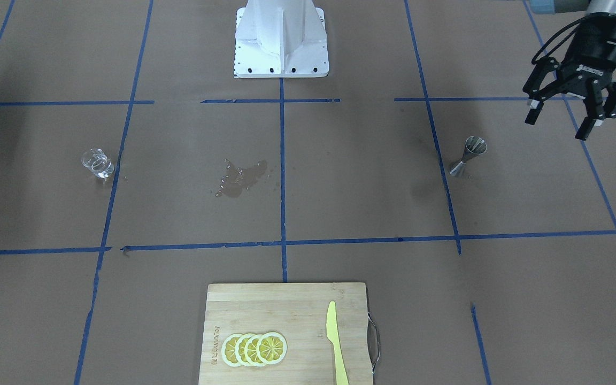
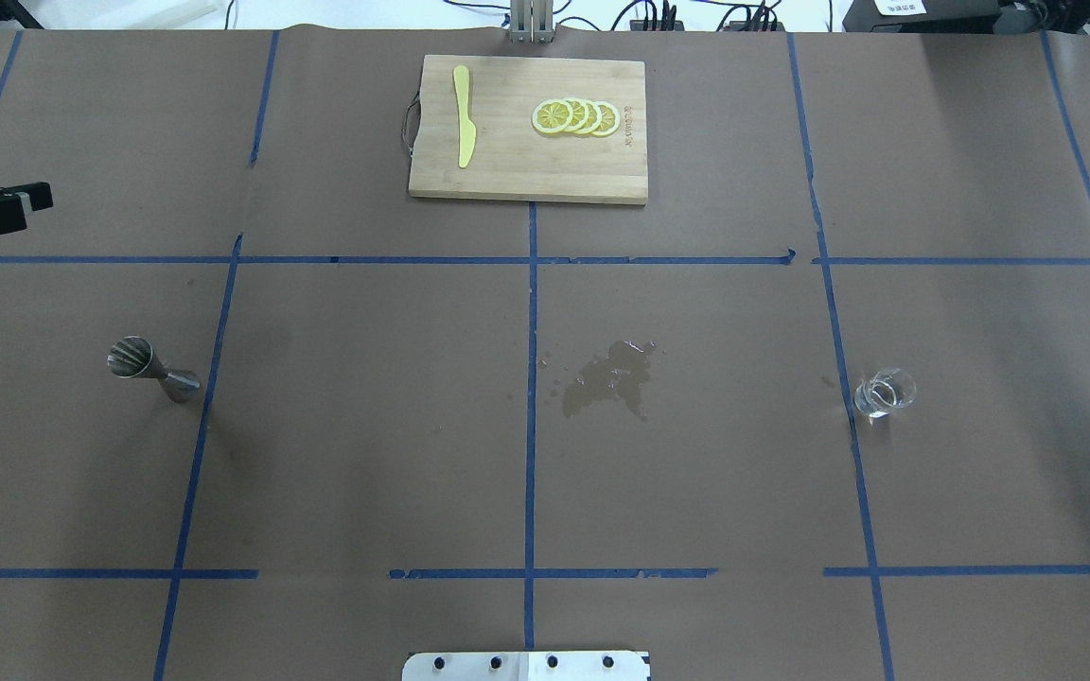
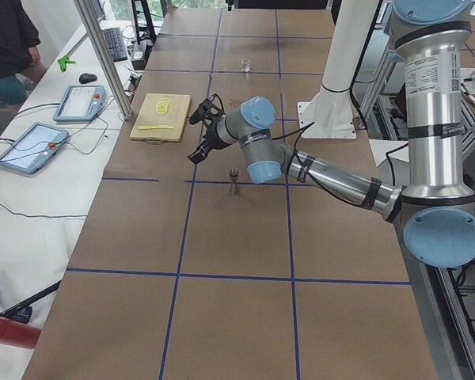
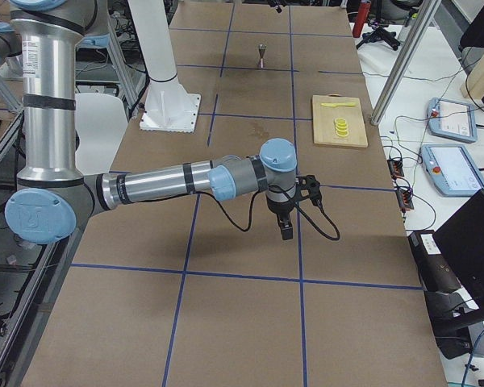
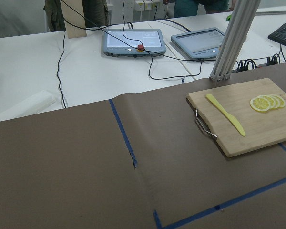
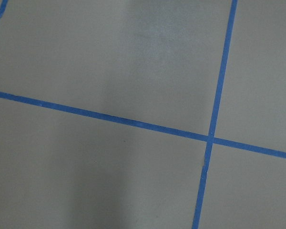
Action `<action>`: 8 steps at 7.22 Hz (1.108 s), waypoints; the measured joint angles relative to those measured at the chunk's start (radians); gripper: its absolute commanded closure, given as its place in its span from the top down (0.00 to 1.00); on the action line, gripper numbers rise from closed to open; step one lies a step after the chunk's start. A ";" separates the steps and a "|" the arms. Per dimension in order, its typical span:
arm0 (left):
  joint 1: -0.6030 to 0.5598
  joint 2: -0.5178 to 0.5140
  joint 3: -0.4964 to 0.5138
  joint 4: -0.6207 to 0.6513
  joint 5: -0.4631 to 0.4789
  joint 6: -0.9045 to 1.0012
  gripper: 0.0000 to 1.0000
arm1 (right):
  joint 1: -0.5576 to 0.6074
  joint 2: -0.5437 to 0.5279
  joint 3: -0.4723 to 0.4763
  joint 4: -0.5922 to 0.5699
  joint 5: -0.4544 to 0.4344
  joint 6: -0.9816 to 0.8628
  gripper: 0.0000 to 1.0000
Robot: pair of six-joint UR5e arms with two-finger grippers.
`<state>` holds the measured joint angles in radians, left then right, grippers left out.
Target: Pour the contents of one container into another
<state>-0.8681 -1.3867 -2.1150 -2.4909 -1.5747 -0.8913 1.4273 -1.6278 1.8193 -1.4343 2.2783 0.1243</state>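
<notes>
A small steel jigger stands upright on the brown paper on my left side, also seen as the jigger from overhead. A clear glass sits far across on my right side, shown as the glass from above. My left gripper hangs in the air beyond the jigger toward the table's end, open, with nothing between its fingers. My right gripper appears only in the exterior right view, pointing down over bare paper, and it is open.
A wet spill darkens the paper between the two containers. A wooden cutting board with lemon slices and a yellow knife lies at the far edge. The robot's white base stands at the near middle.
</notes>
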 measured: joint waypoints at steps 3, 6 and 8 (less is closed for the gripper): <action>0.314 0.090 -0.023 0.003 0.552 -0.134 1.00 | 0.000 -0.002 0.001 0.000 0.000 0.001 1.00; 0.526 0.087 0.067 -0.001 0.914 -0.279 1.00 | 0.000 -0.002 -0.001 0.000 0.000 0.001 1.00; 0.607 0.045 0.186 -0.076 1.036 -0.322 1.00 | 0.000 -0.002 -0.003 0.000 0.000 0.001 1.00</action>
<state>-0.2613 -1.3419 -1.9289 -2.5673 -0.5385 -1.2129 1.4275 -1.6301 1.8164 -1.4343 2.2781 0.1251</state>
